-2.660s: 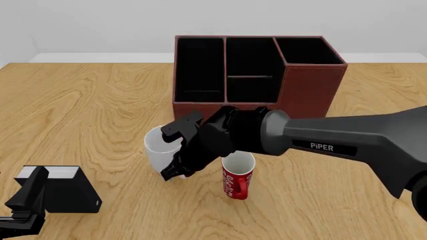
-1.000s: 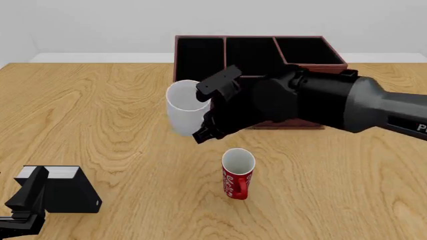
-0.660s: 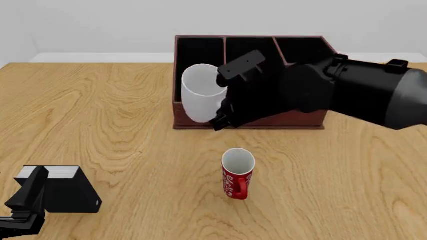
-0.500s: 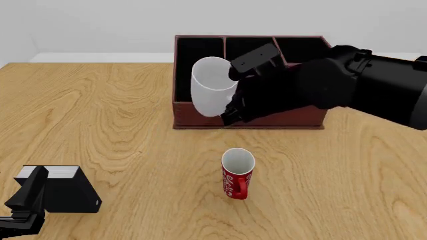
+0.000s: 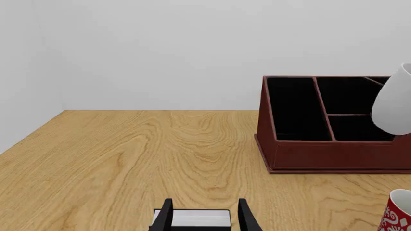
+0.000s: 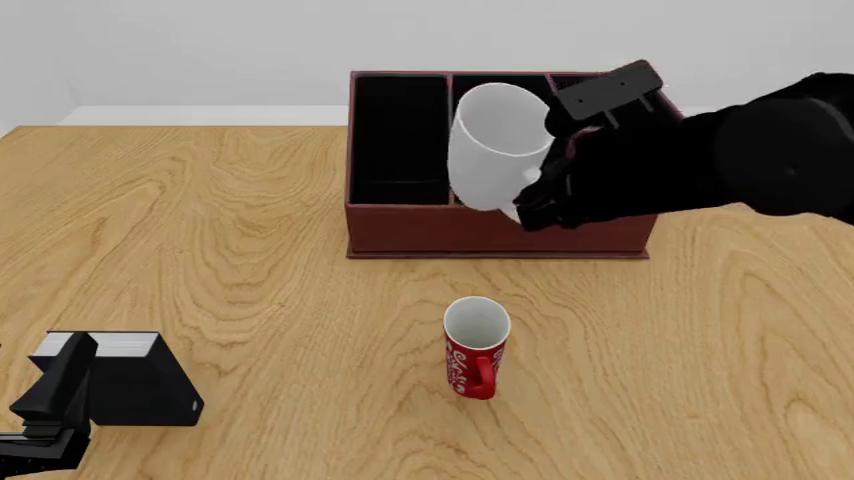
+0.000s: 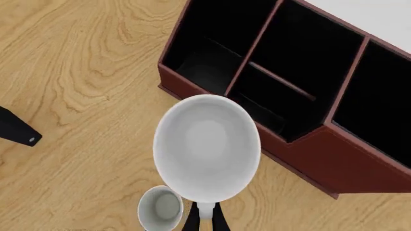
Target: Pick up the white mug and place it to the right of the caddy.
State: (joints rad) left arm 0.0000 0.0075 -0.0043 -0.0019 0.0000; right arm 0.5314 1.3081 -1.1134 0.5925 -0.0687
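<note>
The white mug [image 6: 494, 150] hangs tilted in the air in front of and above the middle of the caddy [image 6: 400, 228]. My right gripper [image 6: 537, 190] is shut on the mug's right side. In the right wrist view I look down into the mug [image 7: 207, 147], with my right gripper [image 7: 204, 215] pinching its rim and the caddy [image 7: 327, 159] beyond it. The mug [image 5: 395, 103] and caddy [image 5: 321, 156] also show in the left wrist view. My left gripper [image 6: 51, 395] is open, low at the near left.
A red mug with white lettering [image 6: 475, 350] stands upright on the table in front of the caddy, below the held mug; it also shows in the right wrist view [image 7: 160, 208]. A small black box with a white top [image 6: 134, 378] sits by my left gripper's fingers [image 5: 165, 216].
My right gripper has lifted the white mug off the table left of the red mug and carried it up and to the right, in front of the caddy. The left arm has not moved.
</note>
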